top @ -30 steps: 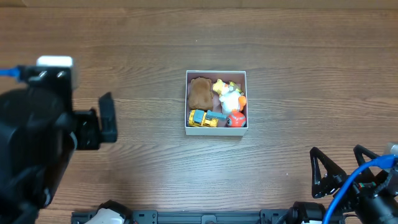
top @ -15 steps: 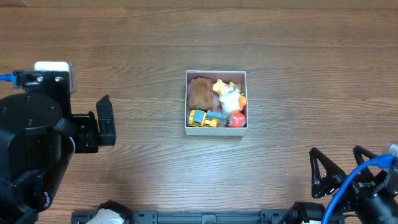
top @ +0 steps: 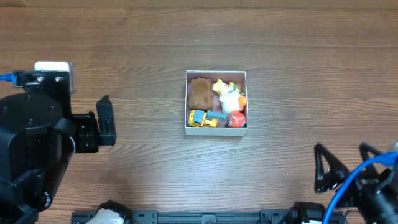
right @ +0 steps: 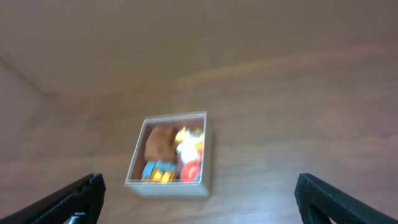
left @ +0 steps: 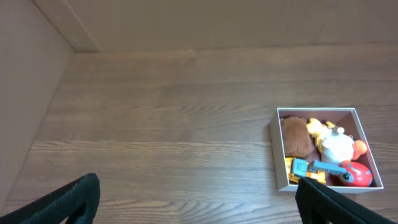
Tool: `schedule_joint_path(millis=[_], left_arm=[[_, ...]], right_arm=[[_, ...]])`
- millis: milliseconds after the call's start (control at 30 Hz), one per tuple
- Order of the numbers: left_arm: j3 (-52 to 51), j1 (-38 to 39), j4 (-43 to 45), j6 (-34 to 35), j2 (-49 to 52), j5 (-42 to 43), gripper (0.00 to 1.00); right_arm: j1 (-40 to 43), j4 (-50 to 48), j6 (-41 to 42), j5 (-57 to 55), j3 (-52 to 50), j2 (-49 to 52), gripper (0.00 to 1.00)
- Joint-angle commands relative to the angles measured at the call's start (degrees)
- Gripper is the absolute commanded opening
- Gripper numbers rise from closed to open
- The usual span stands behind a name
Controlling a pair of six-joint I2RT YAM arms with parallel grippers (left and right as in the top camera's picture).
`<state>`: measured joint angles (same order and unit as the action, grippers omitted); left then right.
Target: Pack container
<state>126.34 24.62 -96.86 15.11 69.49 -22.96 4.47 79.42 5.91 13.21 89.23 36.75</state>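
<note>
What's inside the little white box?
Inside the box sit a brown furry toy, a white-and-yellow toy, a yellow-and-blue truck and a red round toy. They cover most of the pink floor, so anything underneath them is hidden.

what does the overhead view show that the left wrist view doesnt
Only the overhead: both black robot arms, the left arm holding nothing, the right arm at the lower right corner.
Only the left wrist: its own black fingertips spread wide, and a plain side wall along the wooden table.
Both: the square white-walled container holding a brown plush toy, a yellow and blue toy truck and a red round toy.
</note>
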Motion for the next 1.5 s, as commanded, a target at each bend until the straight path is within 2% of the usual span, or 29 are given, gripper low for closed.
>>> schedule_joint_path(millis=[0, 267, 533, 633, 867, 1100, 1467], left_arm=[[-0.2, -0.37, 0.07, 1.2, 0.13, -0.5, 1.0], [-0.2, -0.37, 0.09, 1.2, 0.13, -0.5, 1.0], [-0.2, -0.37, 0.09, 1.2, 0.13, -0.5, 1.0], [-0.2, -0.37, 0.07, 1.2, 0.13, -0.5, 1.0], [-0.2, -0.37, 0.09, 1.2, 0.13, -0.5, 1.0], [-0.2, -0.37, 0.07, 1.2, 0.13, -0.5, 1.0], [-0.2, -0.37, 0.09, 1.2, 0.13, -0.5, 1.0]], right_arm=[[0.11, -6.29, -0.48, -4.68, -5.7, -2.32, 1.0], [0.11, -19.43, -0.61, 0.07, -30.23, -12.26, 1.0], [0.11, -38.82, -0.63, 2.32, -59.04, -23.87, 1.0], [0.11, -43.28, -0.66, 0.94, -64.76, -26.01, 1.0], [0.11, -51.63, -0.59, -0.48, -74.62, -30.29, 1.0], [0.11, -54.4, -0.59, -0.5, -80.54, -35.15, 1.0], [0.11, -55.12, -0.59, -0.5, -82.09, -36.59, 1.0]])
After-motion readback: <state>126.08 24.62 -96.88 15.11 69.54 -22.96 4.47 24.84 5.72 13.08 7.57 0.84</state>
